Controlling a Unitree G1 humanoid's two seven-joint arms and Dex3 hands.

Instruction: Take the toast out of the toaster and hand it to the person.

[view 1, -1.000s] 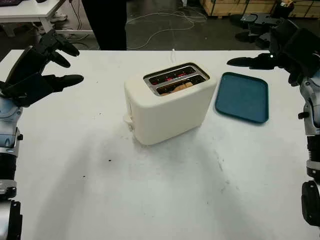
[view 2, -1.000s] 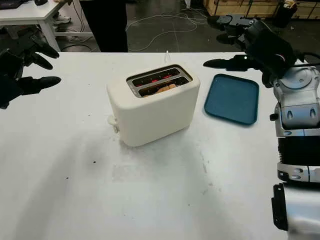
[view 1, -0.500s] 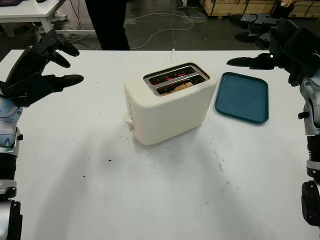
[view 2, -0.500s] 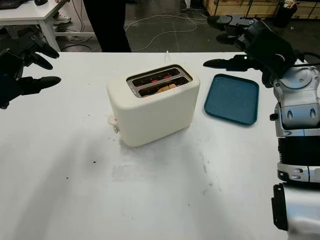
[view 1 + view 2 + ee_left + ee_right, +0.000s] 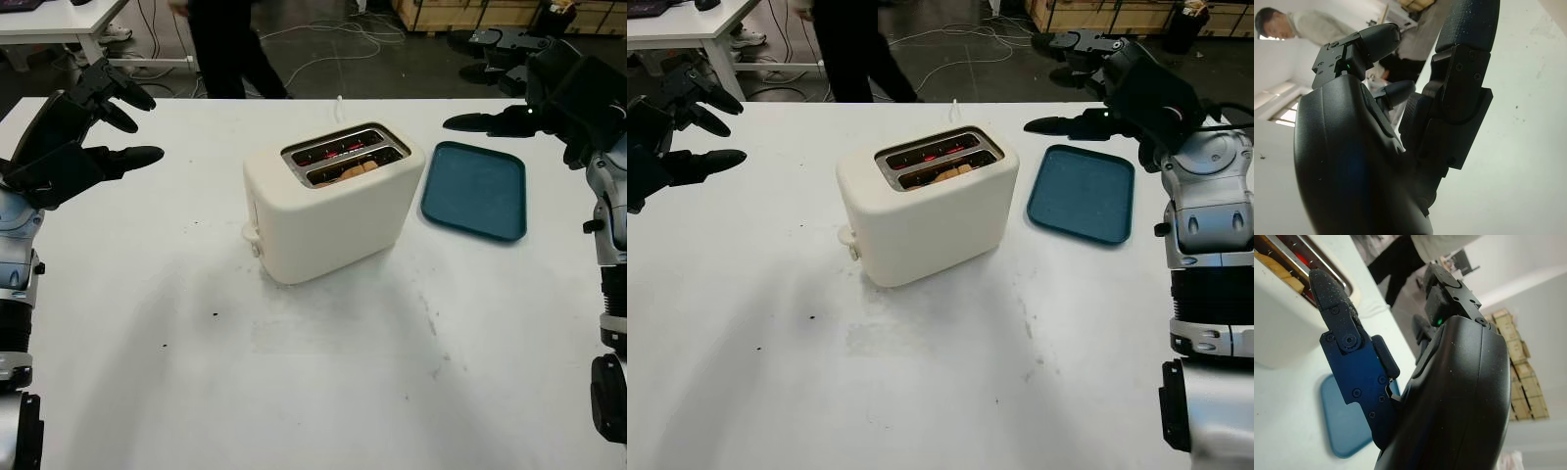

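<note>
**Q.** Where do things stand, and which hand should you use?

**A.** The toast (image 5: pixel 355 169) sits low in the nearer slot of the cream toaster (image 5: pixel 328 212), mid-table; the farther slot glows red. Your right hand (image 5: pixel 549 98) is raised beyond the blue tray (image 5: pixel 475 191), holding nothing, fingers extended. Your left hand (image 5: pixel 69 137) is raised over the table's left side, likewise holding nothing. The right one looks the better placed.

**Q.** How should you take hold?

**A.** Descend from directly above the slot and pinch the slice's top edge, keeping fingertips off the glowing elements. Lift straight up so the toaster does not tip. The person (image 5: pixel 227 44) stands past the far table edge; present the slice that way.
</note>
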